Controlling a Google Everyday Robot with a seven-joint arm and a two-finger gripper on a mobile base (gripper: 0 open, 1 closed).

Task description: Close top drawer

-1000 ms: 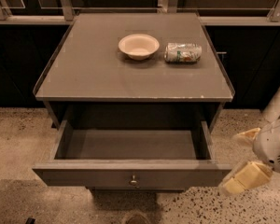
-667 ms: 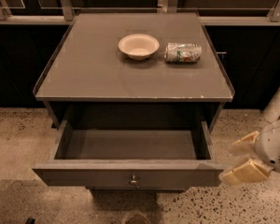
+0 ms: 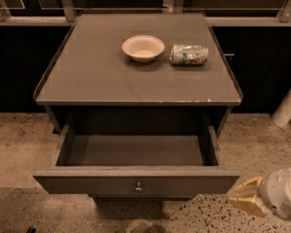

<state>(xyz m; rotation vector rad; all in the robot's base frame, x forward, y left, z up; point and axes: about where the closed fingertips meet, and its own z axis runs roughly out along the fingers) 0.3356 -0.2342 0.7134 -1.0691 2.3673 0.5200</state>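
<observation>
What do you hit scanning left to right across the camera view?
Bowl → crushed can → claw, low at the right edge by the open top drawer, off its right front corner. The drawer spans most of the width, so it's left unordered.

Item: top drawer (image 3: 87,182). Grey-brown, wide, shallow, flat plain front w/ one small round metal knob (image 3: 138,188) at centre. State: open, pulled well out, sits level. Posn: directly under cabinet top (image 3: 87,81), front projecting well fwd of that top's front edge. Gripper (image 3: 246,203): low, below-right of cabinet top, just beside drawer front's right end; contact not determinable.
</observation>
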